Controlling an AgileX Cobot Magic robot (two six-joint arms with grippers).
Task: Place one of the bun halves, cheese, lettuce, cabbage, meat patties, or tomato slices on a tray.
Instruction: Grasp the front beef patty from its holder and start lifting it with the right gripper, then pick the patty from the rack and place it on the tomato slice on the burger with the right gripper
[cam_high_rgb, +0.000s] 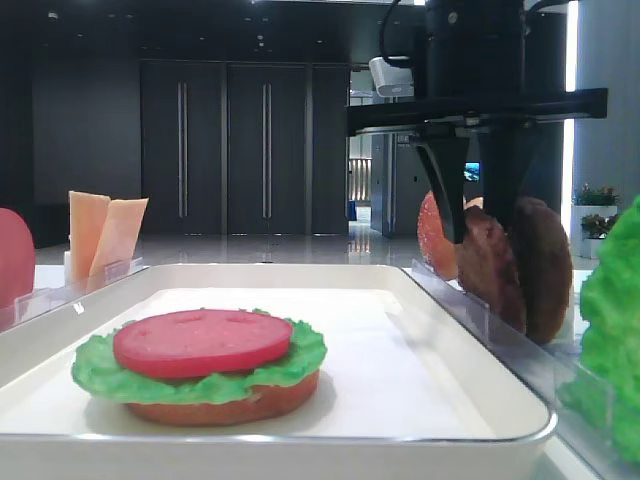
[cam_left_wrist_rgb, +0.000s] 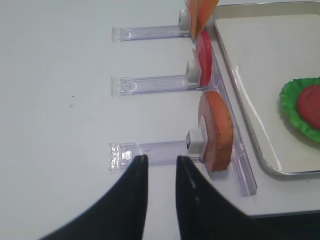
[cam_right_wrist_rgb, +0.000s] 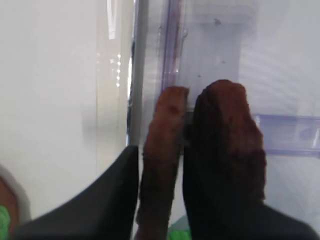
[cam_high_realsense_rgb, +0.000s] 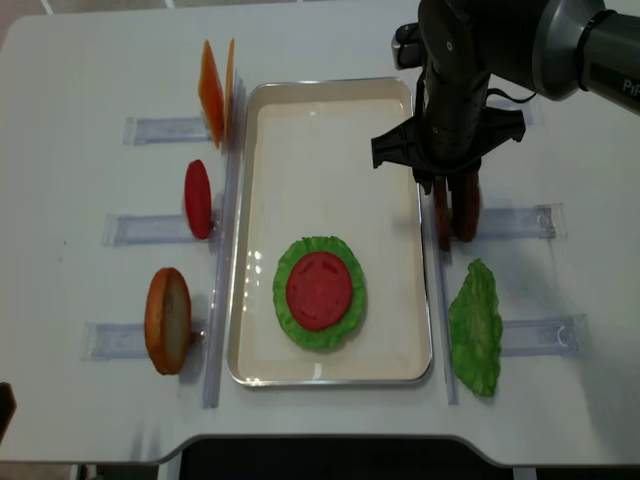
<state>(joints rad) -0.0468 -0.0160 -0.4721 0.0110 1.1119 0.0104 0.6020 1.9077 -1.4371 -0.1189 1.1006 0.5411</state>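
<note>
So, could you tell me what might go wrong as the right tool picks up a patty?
The two meat patties stand on edge, close together, so the right tool may drag both out. The lifted patty could also clip the tray rim or knock the tomato slice off the lettuce.

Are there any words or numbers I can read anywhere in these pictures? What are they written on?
"Pi": white letters on the right arm's grey link at the top right edge of the overhead view; the rest is cut off by the picture's edge.
Tray, clear racks and food: no writing shows.
Blue screen far back in the room: too small and blurred to read.
</note>
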